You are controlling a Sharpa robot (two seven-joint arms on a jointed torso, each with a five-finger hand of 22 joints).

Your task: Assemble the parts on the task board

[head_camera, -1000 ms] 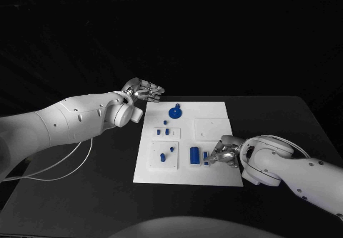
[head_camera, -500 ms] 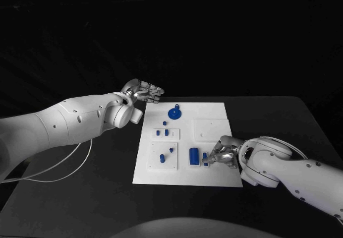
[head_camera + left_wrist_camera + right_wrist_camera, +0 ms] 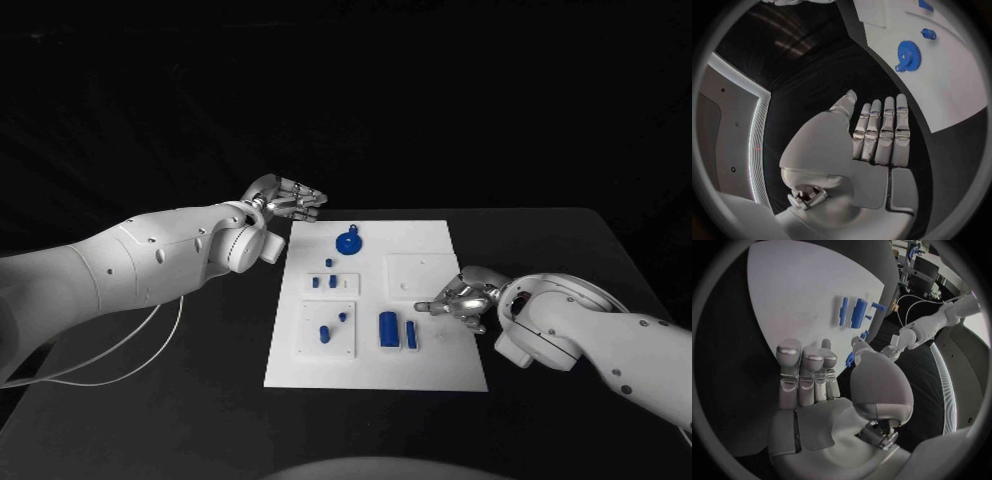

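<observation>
On task board (image 3: 433,350): one blue gear (image 3: 346,242), two blue bars (image 3: 400,331); both robot hands released, empty.

right hand (image 3: 459,298) over task board (image 3: 433,370) edge, near end seemingly open

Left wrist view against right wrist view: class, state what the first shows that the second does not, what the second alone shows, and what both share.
Left wrist view alone: the left hand open, fingers straight and together, holding nothing.

Right wrist view alone: the right hand above the board, a long thin blue part beside a thicker blue block, and the left arm beyond the board.

Both share: the white task board on the black table, and small blue parts lying on it.
</observation>
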